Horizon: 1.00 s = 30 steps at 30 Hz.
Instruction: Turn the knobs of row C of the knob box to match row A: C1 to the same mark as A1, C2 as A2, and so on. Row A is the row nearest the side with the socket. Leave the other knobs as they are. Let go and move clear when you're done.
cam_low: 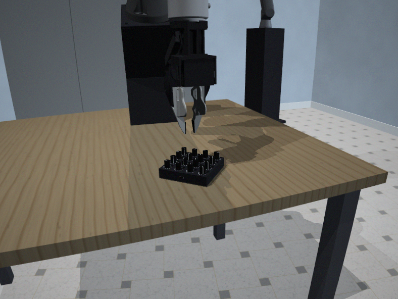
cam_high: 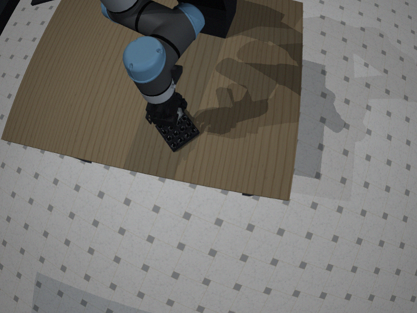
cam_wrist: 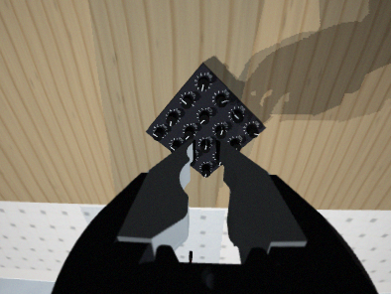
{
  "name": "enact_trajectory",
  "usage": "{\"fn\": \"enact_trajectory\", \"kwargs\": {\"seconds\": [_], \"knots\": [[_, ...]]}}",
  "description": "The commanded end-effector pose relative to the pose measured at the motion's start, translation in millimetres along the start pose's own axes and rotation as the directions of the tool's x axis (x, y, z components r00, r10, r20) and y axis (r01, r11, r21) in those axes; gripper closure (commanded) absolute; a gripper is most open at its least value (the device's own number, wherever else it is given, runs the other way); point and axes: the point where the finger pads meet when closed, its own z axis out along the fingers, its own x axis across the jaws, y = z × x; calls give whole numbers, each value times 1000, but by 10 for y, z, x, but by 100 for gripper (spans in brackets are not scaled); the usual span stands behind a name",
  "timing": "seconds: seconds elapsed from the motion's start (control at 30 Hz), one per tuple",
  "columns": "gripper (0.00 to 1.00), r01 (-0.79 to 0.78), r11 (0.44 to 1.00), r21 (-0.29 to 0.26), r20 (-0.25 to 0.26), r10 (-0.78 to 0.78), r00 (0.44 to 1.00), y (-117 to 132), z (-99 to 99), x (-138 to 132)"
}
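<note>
Grey arm [cam_high: 148, 23] with blue joint caps, black gripper [cam_low: 189, 128], seemingly one pale finger.

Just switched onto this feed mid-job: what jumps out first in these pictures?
The gripper hangs above the far corner of the black knob box, its narrow fingers nearly together and holding nothing. The box sits diagonally near the middle of the wooden table, its knobs upright in a grid. The arm's dark shadow spreads across the table beside it.
</note>
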Motion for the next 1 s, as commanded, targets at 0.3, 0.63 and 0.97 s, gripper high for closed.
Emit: {"fn": "enact_trajectory", "kwargs": {"seconds": [0.3,0.63,0.97], "knots": [[89,0,1000,-1,0,0,1000,2,118,-3],[89,0,1000,-1,0,0,1000,1,225,-5],[89,0,1000,-1,0,0,1000,0,325,-7]]}}
